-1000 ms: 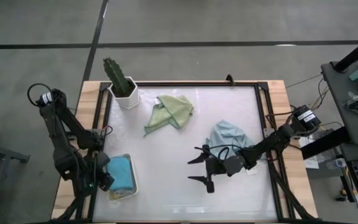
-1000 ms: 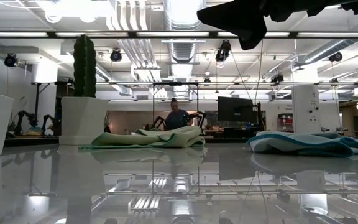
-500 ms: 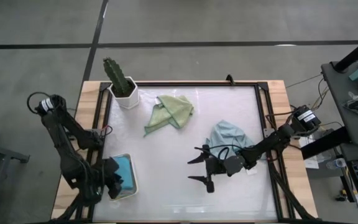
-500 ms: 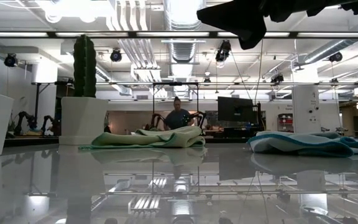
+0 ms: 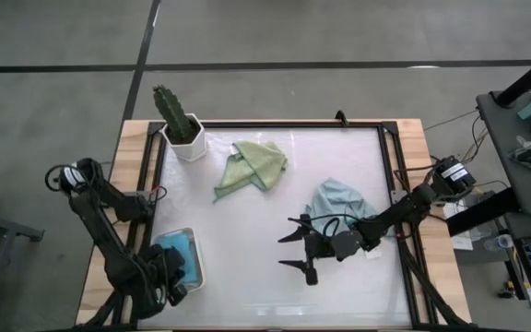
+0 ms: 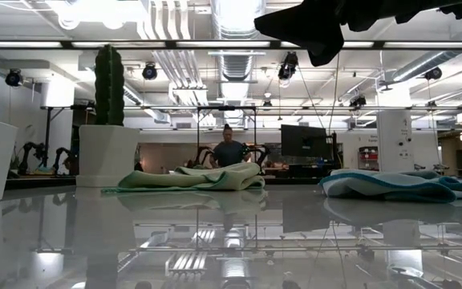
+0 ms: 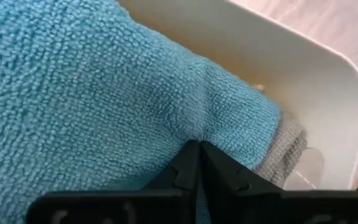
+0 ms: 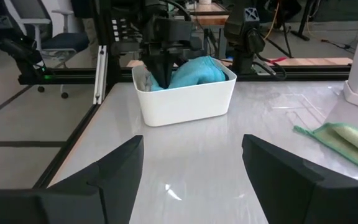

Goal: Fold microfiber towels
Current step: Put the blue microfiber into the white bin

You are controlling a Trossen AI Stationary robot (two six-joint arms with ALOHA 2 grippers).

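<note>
We are looking into a robotics lab: exposed silver ceiling ducts [image 6: 235,20] are running overhead, a dark computer monitor [image 6: 305,142] is standing on a far desk, and a seated person [image 6: 228,150] is working beyond our glossy white bench [image 6: 231,233].

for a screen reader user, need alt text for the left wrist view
The left gripper, its jaws shut, pinches a fold of the teal towel lying in the white tray. A grey towel peeks out beneath the teal one.
</note>
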